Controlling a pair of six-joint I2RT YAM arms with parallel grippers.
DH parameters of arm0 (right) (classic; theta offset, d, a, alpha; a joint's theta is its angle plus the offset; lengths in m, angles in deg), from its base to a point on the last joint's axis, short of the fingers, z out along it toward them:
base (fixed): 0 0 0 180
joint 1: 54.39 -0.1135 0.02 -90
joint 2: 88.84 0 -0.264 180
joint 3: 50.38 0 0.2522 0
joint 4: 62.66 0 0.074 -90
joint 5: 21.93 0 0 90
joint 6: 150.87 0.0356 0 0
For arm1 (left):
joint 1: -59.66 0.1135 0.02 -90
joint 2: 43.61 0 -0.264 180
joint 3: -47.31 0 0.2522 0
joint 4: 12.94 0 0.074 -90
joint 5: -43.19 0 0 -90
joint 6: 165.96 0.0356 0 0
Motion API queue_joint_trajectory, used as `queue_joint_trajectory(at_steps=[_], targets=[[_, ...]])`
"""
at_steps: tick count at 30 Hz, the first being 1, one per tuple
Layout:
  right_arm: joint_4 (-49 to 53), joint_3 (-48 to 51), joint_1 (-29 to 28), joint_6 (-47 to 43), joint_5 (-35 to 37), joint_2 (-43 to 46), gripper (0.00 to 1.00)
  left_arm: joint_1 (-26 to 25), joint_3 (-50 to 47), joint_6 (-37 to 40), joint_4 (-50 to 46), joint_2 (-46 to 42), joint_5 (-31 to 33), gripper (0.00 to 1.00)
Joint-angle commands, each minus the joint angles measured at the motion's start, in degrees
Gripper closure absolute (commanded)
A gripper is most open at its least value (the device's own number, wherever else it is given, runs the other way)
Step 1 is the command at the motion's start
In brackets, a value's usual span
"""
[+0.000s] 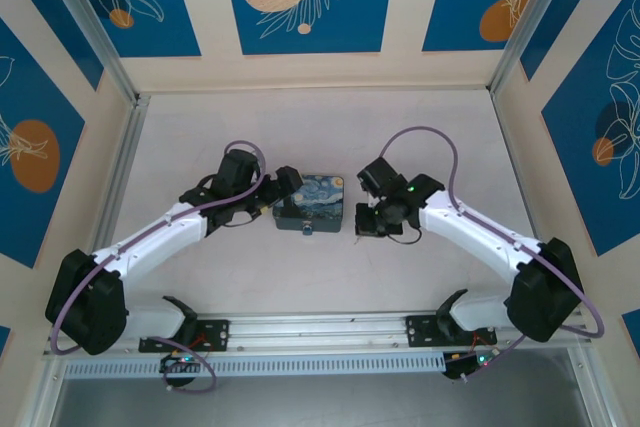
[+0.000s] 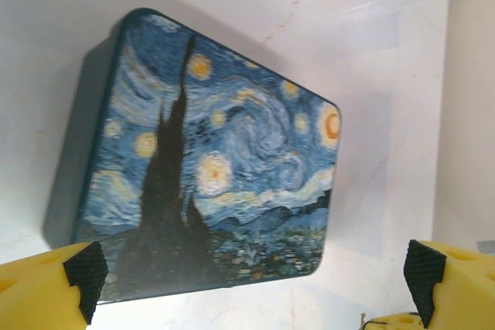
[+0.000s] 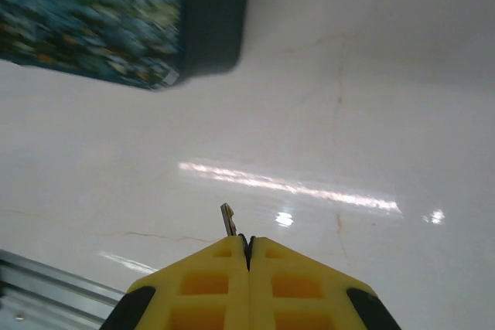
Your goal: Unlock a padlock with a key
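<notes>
The key is a thin dark metal sliver. It sticks up from the closed tips of my right gripper, which is shut on it well above the table. From above, the right gripper hangs to the right of the night-sky box. A tiny bluish-silver speck at the box's near edge looks like the padlock. My left gripper is open, with its yellow fingers spread wide on either side of the box's near end. From above, the left gripper sits against the box's left side.
The box's corner lies at the upper left of the right wrist view. An aluminium rail runs along the near edge by the arm bases. Walls enclose the white table on three sides.
</notes>
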Motion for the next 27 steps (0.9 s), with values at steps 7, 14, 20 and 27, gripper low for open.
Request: queue_joint_trajectory(at_steps=[7,14,20,27], targets=[[-9.43,-9.28,6.7,12.85,-9.96,-0.93,1.0,-1.21,-2.26,-11.3,19.82,0.55,-8.17,0.02],[-18.55,-11.57,8.99,23.05,-13.64,-6.07,1.0,-2.48,-2.74,-12.5,26.78,2.05,-8.55,0.15],[-24.88,-11.23,9.36,28.4,-16.77,-9.02,1.0,-3.77,-3.27,-13.17,30.94,4.51,-7.74,0.29],[-27.98,-8.8,9.93,31.4,-17.62,-9.0,1.0,-4.51,-4.76,-14.58,36.13,6.13,-6.48,0.47]])
